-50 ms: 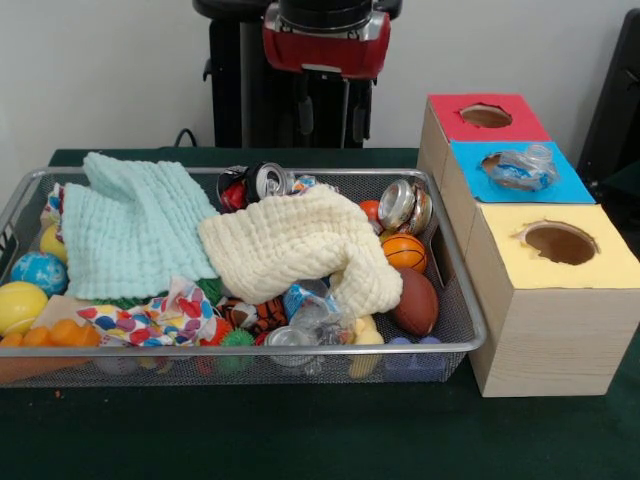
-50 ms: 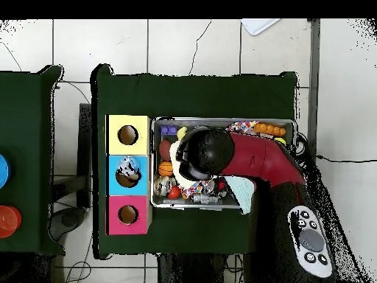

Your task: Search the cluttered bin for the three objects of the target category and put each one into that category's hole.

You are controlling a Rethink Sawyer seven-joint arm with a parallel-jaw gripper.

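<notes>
A crushed clear plastic bottle (image 1: 520,168) lies over the hole in the blue top of the wooden box (image 1: 545,330), sticking partly out; it also shows from above (image 2: 128,169). The box's red hole (image 1: 486,116) and yellow hole (image 1: 560,243) stand unfilled. My gripper (image 1: 330,115) hangs open high above the middle of the wire bin (image 1: 455,290), holding nothing. Another crumpled clear bottle (image 1: 305,325) lies at the bin's front. Two dented cans (image 1: 268,180) (image 1: 405,205) rest near the back. From above, the arm (image 2: 221,151) hides the bin's middle.
A mint cloth (image 1: 135,228), a cream cloth (image 1: 300,250) and a patterned cloth (image 1: 150,320) cover much of the bin. A basketball (image 1: 404,252), a brown football (image 1: 415,302), a yellow ball (image 1: 18,305) and a blue ball (image 1: 40,270) lie around them.
</notes>
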